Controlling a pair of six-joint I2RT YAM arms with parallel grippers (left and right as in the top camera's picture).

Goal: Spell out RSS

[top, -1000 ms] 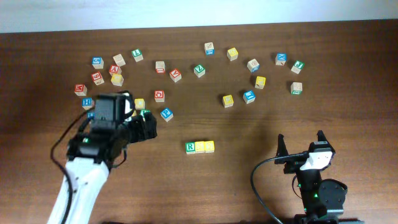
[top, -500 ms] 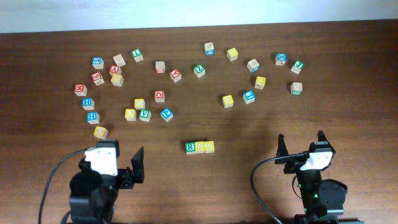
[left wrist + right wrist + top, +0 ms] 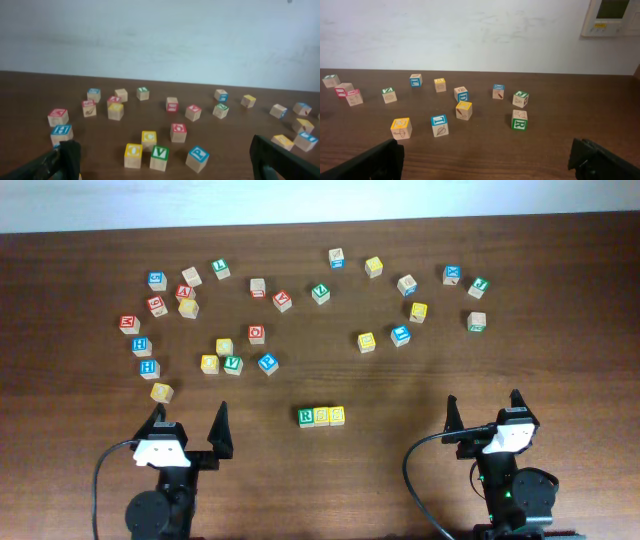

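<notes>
In the overhead view three cubes stand touching in a row near the table's front middle: the green R cube (image 3: 307, 417), a yellow S cube (image 3: 322, 416) and a second yellow S cube (image 3: 337, 415). My left gripper (image 3: 186, 425) is open and empty at the front left, well to the left of the row. My right gripper (image 3: 484, 409) is open and empty at the front right. The row does not show in either wrist view. The left wrist view shows wide-open jaws (image 3: 165, 162); the right wrist view shows the same (image 3: 487, 160).
Many loose letter cubes lie scattered across the back half of the table. A yellow cube (image 3: 161, 392) lies just beyond my left gripper. Yellow, green V (image 3: 160, 157) and blue P cubes sit ahead of the left jaws. Another green R cube (image 3: 519, 120) stands at the right.
The left arm has drawn back from the cube cluster at mid-left to the front left edge, empty. The right arm and the row have not moved.
</notes>
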